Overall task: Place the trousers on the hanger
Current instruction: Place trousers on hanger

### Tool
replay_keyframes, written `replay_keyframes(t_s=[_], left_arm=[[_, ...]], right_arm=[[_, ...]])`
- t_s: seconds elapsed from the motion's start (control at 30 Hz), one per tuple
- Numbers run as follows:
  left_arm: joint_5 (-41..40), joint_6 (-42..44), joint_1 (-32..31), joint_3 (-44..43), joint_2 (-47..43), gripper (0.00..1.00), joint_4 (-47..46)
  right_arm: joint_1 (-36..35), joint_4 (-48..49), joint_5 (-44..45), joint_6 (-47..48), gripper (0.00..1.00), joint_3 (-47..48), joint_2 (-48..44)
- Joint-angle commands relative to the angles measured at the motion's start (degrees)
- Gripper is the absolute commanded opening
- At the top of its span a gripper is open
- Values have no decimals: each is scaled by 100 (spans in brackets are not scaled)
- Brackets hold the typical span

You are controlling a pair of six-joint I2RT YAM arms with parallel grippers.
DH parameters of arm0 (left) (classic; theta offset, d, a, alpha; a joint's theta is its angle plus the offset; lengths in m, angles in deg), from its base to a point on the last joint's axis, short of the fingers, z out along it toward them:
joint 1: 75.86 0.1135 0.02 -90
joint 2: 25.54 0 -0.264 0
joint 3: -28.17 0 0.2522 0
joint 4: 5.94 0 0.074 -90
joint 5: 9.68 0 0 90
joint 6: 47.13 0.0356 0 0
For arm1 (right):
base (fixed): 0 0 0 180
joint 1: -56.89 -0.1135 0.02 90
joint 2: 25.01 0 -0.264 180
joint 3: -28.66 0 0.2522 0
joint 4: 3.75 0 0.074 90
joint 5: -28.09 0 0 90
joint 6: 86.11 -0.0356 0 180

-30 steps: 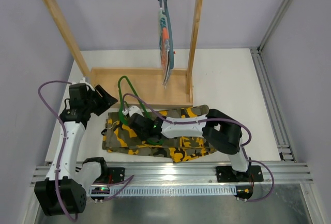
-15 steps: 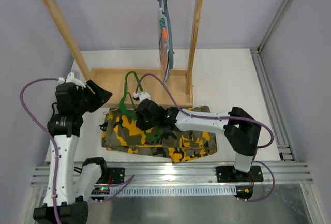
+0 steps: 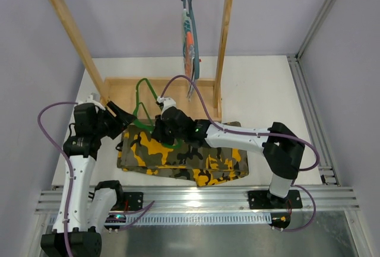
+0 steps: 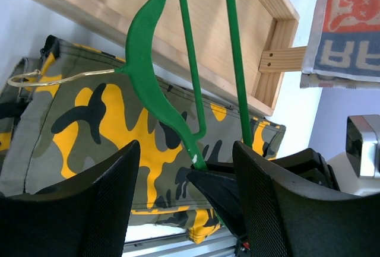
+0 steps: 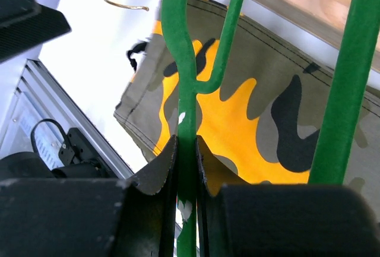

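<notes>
Starting at the left: the left gripper (image 3: 124,120) sits at the trousers' (image 3: 178,159) left end with its fingers (image 4: 89,209) partly open, gripping nothing. In its wrist view they just frame the hanger (image 4: 142,49), not touching it.

Next over, the green hanger is tilted up above the trousers' upper left part, its top reaching over the wooden rack's (image 3: 178,94) base tray. Its metal hook (image 4: 35,79) points left, over the trousers' left end. Can't tell if the hanger touches the fabric anywhere.

The right gripper (image 5: 186,144) is pinched tight on one of the hanger's thin arms, the arm stretched across from the right.

The camo trousers lie folded flat on the table (image 3: 261,85), just in front of the rack's base, not on the hanger yet.

Further right, a printed cloth (image 3: 189,43) hangs off the rack's top bar.
</notes>
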Motion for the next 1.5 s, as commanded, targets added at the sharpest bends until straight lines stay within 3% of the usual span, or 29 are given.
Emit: replay_keyframes(t_s=[0.0, 0.23, 0.53, 0.8, 1.47], left_arm=[[-190, 68, -14, 81, -45, 64, -264], [-629, -195, -5, 406, -97, 64, -290], [-999, -836, -14, 1153, -449, 66, -931], [-1271, -1057, -14, 1277, -424, 64, -1749], [-1078, -1743, -14, 1945, -353, 61, -2619]], right_arm=[[-32, 950, -86, -149, 4, 0, 23], [-32, 1574, -219, -413, 4, 141, 349], [-32, 1917, -280, -642, 4, -210, -20], [-32, 2181, -350, -826, 4, -878, -441], [-32, 2708, -790, -1249, 4, -1230, -679]])
